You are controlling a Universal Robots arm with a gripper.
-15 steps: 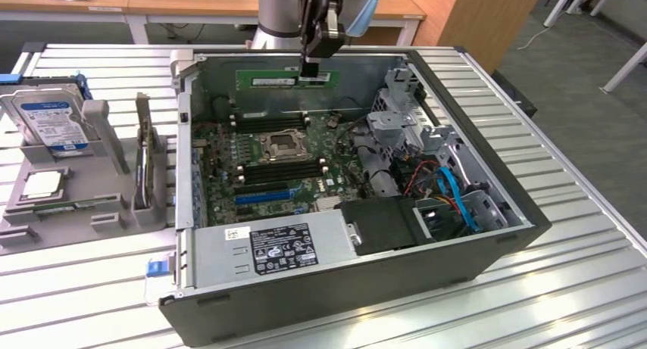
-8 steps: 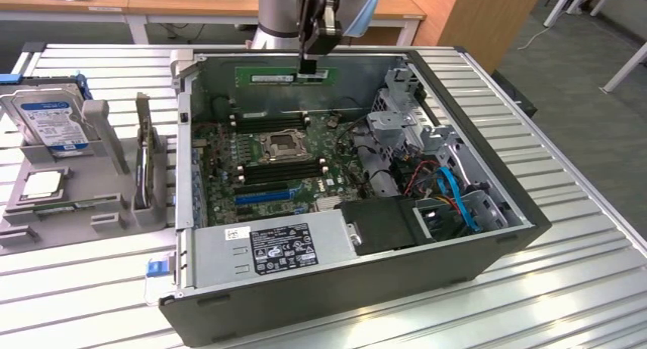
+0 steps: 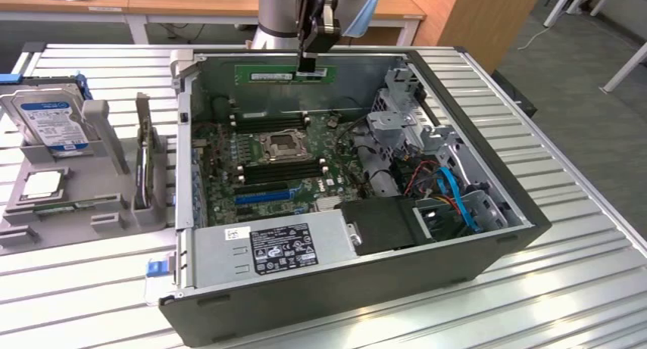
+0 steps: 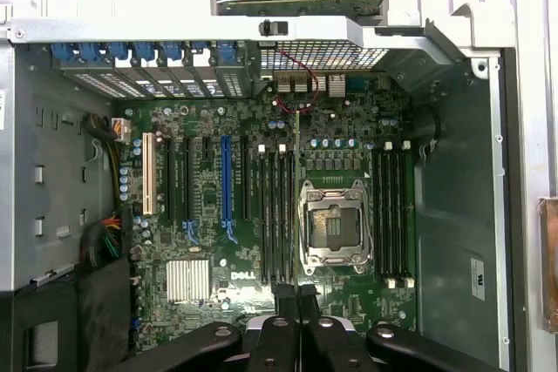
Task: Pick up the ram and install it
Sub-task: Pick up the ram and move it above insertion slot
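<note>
Your gripper [image 3: 307,67] is pinched tight on the ram [image 3: 268,75], which hangs level over the motherboard [image 3: 334,129], clear of the case [image 3: 303,311] walls.

DELL in white on the motherboard [image 4: 241,278]; the power supply's sticker [image 3: 283,247] too small to read

A hard drive [image 3: 48,118] stands in a grey holder [image 3: 106,137] beside the computer case [image 3: 354,288]

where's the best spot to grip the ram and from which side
Its top long edge, from above, pinching the two flat faces: the ram is thin and hangs on edge, and the bottom edge should stay free. The end effector holds it that way.
</note>
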